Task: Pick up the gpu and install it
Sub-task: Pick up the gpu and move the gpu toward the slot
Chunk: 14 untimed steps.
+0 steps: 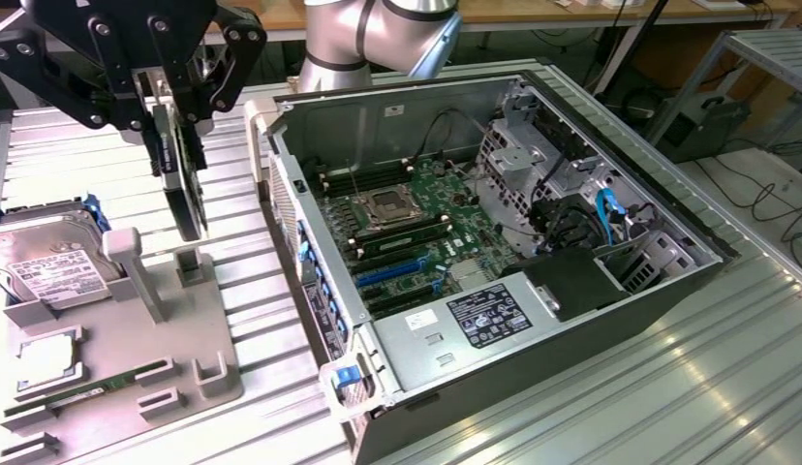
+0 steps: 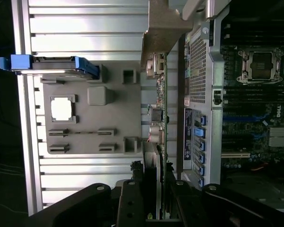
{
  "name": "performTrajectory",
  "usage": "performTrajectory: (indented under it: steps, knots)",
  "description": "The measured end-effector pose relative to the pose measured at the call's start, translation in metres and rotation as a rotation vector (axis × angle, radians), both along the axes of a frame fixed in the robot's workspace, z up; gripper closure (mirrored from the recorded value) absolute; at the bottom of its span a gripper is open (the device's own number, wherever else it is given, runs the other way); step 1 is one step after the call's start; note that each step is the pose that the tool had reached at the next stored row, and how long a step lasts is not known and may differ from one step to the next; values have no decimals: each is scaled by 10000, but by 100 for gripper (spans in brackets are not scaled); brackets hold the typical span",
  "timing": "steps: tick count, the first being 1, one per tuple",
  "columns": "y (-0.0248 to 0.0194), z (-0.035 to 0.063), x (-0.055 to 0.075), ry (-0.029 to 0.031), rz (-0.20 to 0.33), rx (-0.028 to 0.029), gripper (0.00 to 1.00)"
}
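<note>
The gpu (image 1: 184,179), a flat green circuit card with a black cooler face and a silver metal bracket, is held upright and edge-on beneath the black multi-link gripper (image 1: 172,108), whose fingers are clamped on its upper edge. It is suspended well above the table, between the grey moulded fixture tray (image 1: 181,320) and the open black computer case (image 1: 415,426), toward the exterior view's right.
</note>
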<state>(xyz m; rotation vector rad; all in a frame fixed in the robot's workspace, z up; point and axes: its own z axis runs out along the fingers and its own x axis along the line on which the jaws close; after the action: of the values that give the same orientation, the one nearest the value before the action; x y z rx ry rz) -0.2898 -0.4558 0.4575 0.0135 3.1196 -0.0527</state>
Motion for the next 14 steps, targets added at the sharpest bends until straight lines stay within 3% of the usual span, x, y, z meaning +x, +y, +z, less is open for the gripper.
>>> performTrajectory:
  steps: [14]
  knots:
    - [0,0,91,0,0,-1,73]
